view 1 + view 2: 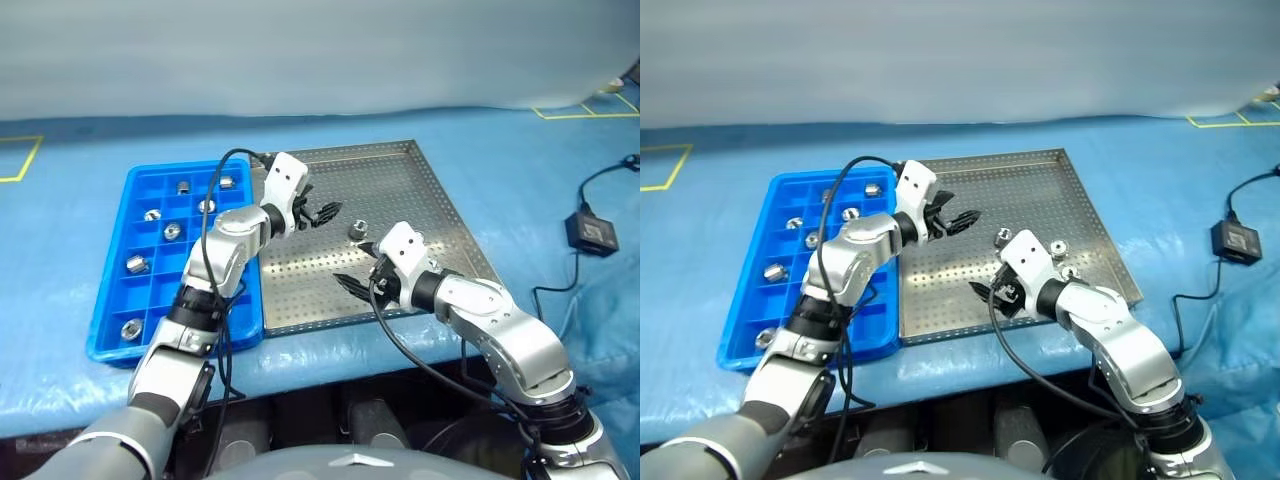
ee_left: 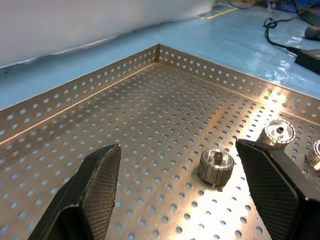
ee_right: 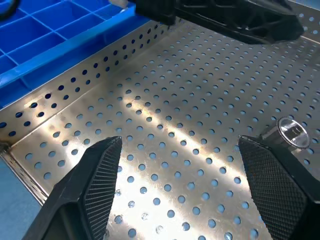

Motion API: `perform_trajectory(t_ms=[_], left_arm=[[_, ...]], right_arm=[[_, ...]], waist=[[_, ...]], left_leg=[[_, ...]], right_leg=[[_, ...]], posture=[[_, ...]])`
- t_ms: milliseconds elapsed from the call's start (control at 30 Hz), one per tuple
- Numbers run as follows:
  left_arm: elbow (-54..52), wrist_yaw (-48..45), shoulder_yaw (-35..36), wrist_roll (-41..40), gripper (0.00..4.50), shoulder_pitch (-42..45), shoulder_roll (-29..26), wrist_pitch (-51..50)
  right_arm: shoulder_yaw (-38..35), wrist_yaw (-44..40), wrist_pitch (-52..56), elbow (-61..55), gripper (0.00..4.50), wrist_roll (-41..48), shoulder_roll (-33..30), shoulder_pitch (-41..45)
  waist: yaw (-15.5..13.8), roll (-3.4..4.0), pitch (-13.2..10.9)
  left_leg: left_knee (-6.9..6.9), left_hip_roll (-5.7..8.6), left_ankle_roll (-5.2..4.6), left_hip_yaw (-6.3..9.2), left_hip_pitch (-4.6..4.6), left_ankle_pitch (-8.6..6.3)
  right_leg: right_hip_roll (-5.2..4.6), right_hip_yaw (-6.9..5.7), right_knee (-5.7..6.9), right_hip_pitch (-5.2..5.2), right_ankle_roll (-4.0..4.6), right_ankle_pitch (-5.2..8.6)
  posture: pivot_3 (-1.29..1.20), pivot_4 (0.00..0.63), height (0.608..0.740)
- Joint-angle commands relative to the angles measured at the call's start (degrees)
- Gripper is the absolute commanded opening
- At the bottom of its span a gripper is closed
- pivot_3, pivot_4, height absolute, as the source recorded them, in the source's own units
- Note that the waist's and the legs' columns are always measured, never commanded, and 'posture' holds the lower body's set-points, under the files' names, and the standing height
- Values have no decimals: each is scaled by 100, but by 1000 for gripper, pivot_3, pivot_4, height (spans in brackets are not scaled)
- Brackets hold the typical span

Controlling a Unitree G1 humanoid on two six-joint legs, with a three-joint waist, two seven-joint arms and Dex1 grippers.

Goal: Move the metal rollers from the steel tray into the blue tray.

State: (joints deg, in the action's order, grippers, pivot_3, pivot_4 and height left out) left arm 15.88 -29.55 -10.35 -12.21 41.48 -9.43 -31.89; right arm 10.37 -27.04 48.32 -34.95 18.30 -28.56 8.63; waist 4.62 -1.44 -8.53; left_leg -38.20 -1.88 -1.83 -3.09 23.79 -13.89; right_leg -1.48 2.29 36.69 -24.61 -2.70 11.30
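Both end effectors, left (image 1: 325,212) and right (image 1: 352,284), gape empty over the steel tray (image 1: 440,205).

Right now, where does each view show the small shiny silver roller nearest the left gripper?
Left eye view: roller mid-tray, by left gripper.
Right eye view: likewise.
Left wrist view: roller between its open fingers.
Right wrist view: roller beside right gripper.
Shared landmark: perforated square steel tray.

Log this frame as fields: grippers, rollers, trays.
left gripper: open, empty, over the steel tray, facing a roller
right gripper: open, empty, over the steel tray's near part
rollers left in steel tray: three visible, at centre and right
blue tray: left of the steel tray, beside it; rollers in several compartments
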Motion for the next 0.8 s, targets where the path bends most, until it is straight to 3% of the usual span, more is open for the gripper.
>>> perform_trajectory(t_ms=[33, 200, 433, 733, 800], left_arm=[[880, -210, -181, 268, 3975, 424, 179, 457], [2070, -174, -264, 654, 3975, 864, 401, 899], [2802, 26, -330, 1126, 3975, 995, 497, 1130], [2661, 247, -199, 1381, 3975, 751, 355, 914], [2569, 221, -164, 1369, 3605, 661, 330, 846]], right_arm=[[-131, 223, 55, -402, 3905, 1, 98, -108], [-194, 399, 105, -569, 3905, 3, 148, -308], [-215, 484, 84, -587, 3905, 25, 157, -376], [-186, 480, 44, -435, 3905, 1, 157, -252], [-150, 465, 34, -396, 3905, -11, 158, -219]], waist=[[142, 0, 0], [477, -1, -1], [891, -1, -1], [1048, -1, -2], [1043, -1, -2]], left_leg=[[0, 2, -1, 0, 1, 0], [0, 8, -3, 2, 0, -2], [2, 10, -3, 7, -1, -2], [7, 9, -3, 7, -6, -2], [10, 9, -3, 7, -7, -2]], right_leg=[[-1, 3, -1, -1, -3, 0], [-4, 9, 2, -1, -35, 12], [-7, 9, 6, -1, -64, -2], [-7, 12, 8, 0, -71, -2], [-8, 12, 8, -1, -71, -2]], posture=[[-311, 150, 740], [-336, 150, 740], [-330, 150, 740], [-297, 150, 740], [-291, 150, 740]])
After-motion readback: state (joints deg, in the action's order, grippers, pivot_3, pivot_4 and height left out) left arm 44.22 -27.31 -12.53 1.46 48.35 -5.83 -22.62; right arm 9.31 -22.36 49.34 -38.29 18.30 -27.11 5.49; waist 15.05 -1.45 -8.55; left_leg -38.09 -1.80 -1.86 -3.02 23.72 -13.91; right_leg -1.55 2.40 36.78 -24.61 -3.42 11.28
